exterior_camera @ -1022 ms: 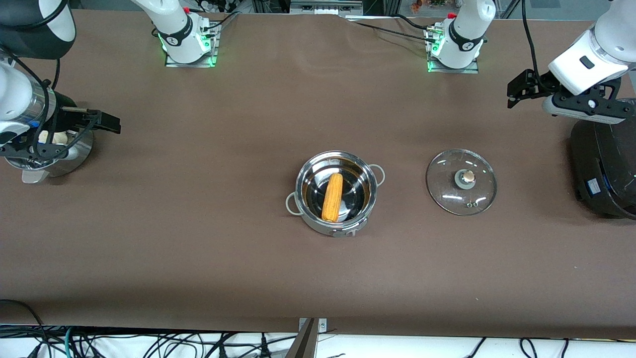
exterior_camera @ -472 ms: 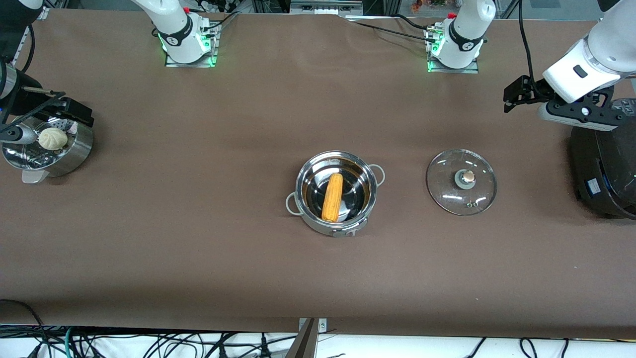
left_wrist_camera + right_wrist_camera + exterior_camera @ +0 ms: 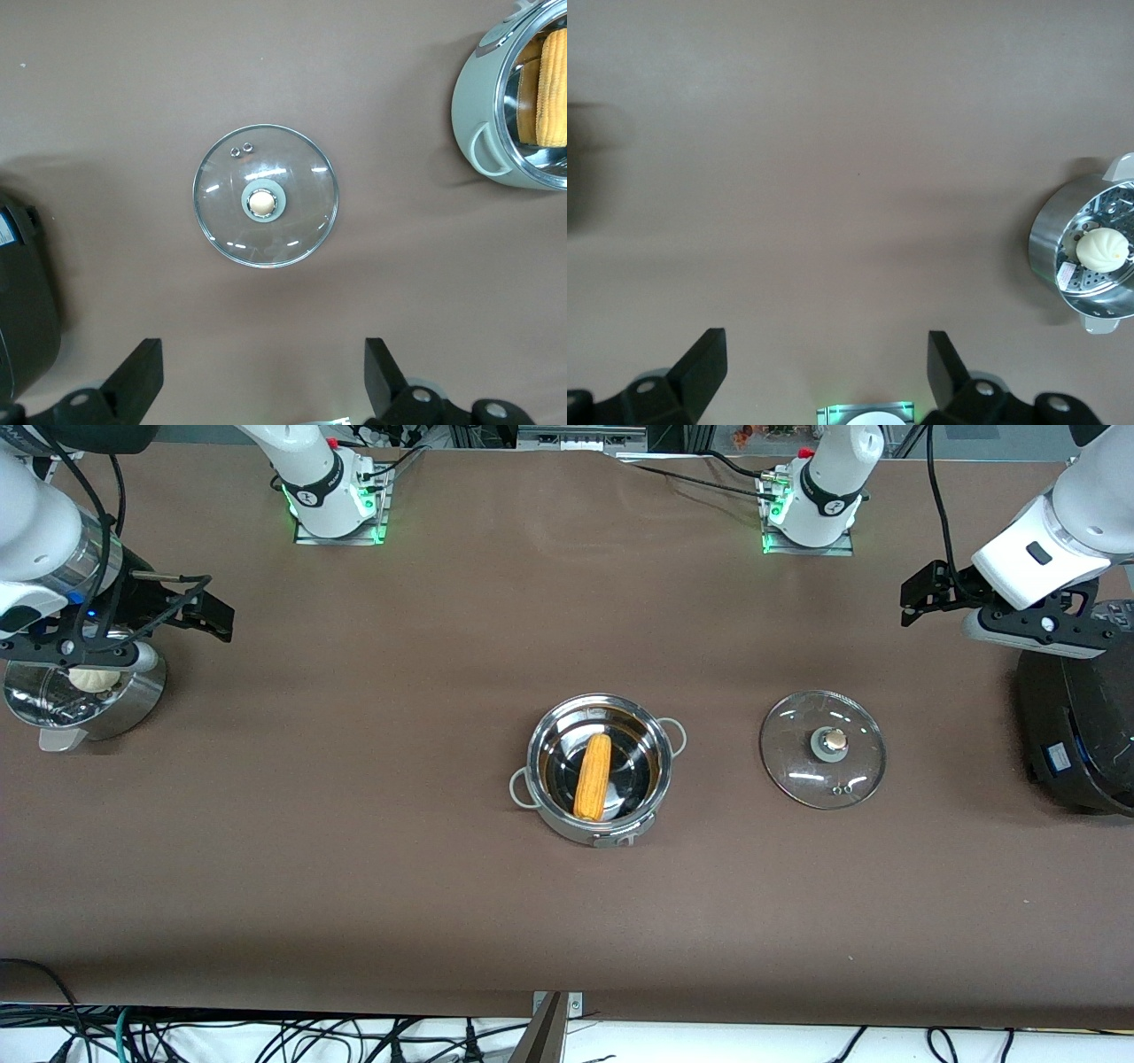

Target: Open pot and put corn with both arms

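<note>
You have a brown-covered table [image 3: 354,824] carrying four things. The pot [image 3: 599,767] sits mid-table, well apart from both grippers, lidless. Its glass lid [image 3: 822,749] lies flat just beside it, toward the left arm's end, knob up. The black cooker [image 3: 1076,731] stands below the left gripper [image 3: 918,590]. The steamer basket [image 3: 84,695] rests under the right gripper [image 3: 211,617].

— What's around you?
— You're working over a long table [image 3: 354,850] under a brown cloth, evenly lit.
— And along its near edge?
— Tangled cables [image 3: 266,1036] on a white floor.
</note>
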Robot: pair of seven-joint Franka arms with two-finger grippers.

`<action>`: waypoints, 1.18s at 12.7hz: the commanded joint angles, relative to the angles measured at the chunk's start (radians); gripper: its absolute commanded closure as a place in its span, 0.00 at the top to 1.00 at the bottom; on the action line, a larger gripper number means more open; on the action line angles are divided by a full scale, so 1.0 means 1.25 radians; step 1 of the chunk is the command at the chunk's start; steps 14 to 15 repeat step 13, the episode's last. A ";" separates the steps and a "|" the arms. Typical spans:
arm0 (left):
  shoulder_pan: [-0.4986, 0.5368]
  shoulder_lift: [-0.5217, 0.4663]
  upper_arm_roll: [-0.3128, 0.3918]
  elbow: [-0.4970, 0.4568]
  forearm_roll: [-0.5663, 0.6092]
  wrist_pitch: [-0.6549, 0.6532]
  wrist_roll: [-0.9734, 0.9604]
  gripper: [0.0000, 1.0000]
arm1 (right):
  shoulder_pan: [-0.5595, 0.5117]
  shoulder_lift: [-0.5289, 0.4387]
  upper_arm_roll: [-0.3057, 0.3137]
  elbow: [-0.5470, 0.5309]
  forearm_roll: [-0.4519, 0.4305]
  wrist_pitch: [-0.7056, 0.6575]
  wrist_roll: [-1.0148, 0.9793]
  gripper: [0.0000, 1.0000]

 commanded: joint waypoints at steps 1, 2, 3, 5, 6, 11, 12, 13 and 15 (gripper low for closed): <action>0.002 -0.002 0.002 0.000 -0.019 0.007 -0.005 1.00 | -0.054 -0.009 0.018 -0.007 -0.003 0.006 -0.005 1.00; 0.002 -0.002 0.002 0.001 -0.019 0.007 -0.005 1.00 | -0.059 -0.007 0.018 -0.008 -0.003 0.001 -0.005 1.00; 0.001 -0.002 0.002 0.001 -0.019 0.007 -0.005 1.00 | -0.059 -0.004 0.018 -0.008 -0.003 0.003 -0.003 1.00; 0.001 -0.002 0.002 0.001 -0.019 0.007 -0.005 1.00 | -0.059 0.001 0.018 -0.004 -0.003 0.007 -0.003 1.00; 0.001 -0.002 0.002 0.001 -0.018 0.007 -0.005 1.00 | -0.058 0.003 0.018 -0.001 -0.003 0.007 -0.001 1.00; 0.000 -0.002 0.002 0.000 -0.018 0.007 -0.007 1.00 | -0.061 0.020 0.007 0.003 -0.002 0.007 -0.006 1.00; 0.000 -0.002 0.002 0.000 -0.018 0.007 -0.007 1.00 | -0.062 0.021 0.007 0.003 -0.002 0.007 -0.006 1.00; 0.000 -0.002 0.002 0.000 -0.018 0.007 -0.007 1.00 | -0.069 0.024 0.007 0.003 -0.001 0.007 -0.007 1.00; 0.000 -0.002 0.002 0.000 -0.018 0.007 -0.007 1.00 | -0.069 0.024 0.007 0.003 -0.001 0.007 -0.007 1.00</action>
